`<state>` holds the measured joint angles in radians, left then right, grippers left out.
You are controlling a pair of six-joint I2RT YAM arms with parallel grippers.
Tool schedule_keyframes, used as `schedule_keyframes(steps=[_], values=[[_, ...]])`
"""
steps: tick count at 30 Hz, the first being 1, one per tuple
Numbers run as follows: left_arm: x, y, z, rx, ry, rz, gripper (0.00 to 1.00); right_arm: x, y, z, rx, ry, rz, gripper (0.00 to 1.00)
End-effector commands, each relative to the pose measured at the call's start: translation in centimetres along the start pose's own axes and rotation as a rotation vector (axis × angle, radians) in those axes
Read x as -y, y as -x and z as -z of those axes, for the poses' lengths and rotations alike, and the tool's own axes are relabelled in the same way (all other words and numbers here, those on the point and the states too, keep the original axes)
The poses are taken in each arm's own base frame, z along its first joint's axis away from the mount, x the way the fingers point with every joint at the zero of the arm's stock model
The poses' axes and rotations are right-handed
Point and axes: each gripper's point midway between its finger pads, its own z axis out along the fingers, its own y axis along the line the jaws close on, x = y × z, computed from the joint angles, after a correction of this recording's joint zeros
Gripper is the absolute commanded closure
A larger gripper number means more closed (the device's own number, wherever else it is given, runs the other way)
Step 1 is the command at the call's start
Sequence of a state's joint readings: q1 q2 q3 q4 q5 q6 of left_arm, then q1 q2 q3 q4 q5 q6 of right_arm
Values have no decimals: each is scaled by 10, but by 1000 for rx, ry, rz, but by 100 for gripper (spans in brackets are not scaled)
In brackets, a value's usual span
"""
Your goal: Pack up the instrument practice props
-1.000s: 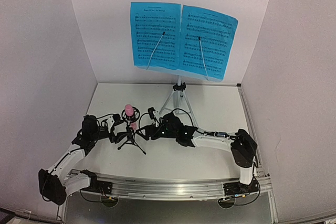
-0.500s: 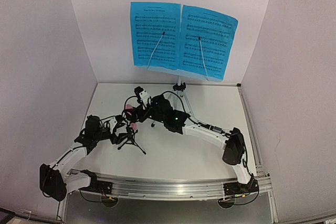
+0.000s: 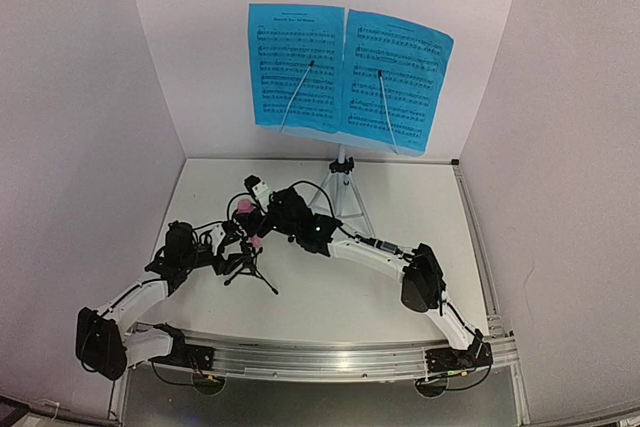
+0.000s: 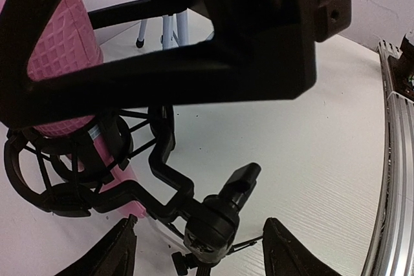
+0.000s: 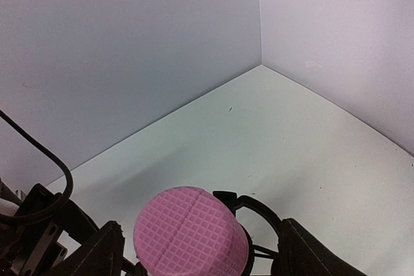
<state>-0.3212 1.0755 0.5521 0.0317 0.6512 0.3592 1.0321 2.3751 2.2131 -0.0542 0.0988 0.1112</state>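
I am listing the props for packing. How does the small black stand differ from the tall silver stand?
The black stand is short; the silver stand rises far higher. The black stand holds a pink microphone in its ring; the silver stand carries two blue music sheets on its desk. Both stand upright on spread tripod legs.

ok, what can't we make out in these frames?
- Top view: right gripper fingertips, too small and dark against the mic stand.
- Top view: notes on the music sheets, too small to read.
- Left wrist view: mic stand legs, cut off by the bottom edge.
- Right wrist view: pink microphone below its head, cut off by the bottom edge.
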Motion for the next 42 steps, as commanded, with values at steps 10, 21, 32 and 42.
schedule_keyframes(steps=[10, 21, 32, 42], values=[[-5, 0, -6, 34, 21, -18, 36, 3, 25, 0, 68, -13, 44, 78], [-13, 5, -10, 65, 50, -28, 38, -17, 132, 58, 301, 6, 72, 100], [0, -10, -13, 35, -4, -44, 45, -14, 191, 108, 437, -60, 64, 100], [-4, -9, -22, 47, 12, -74, 46, -29, 237, 171, 533, -65, 95, 100]])
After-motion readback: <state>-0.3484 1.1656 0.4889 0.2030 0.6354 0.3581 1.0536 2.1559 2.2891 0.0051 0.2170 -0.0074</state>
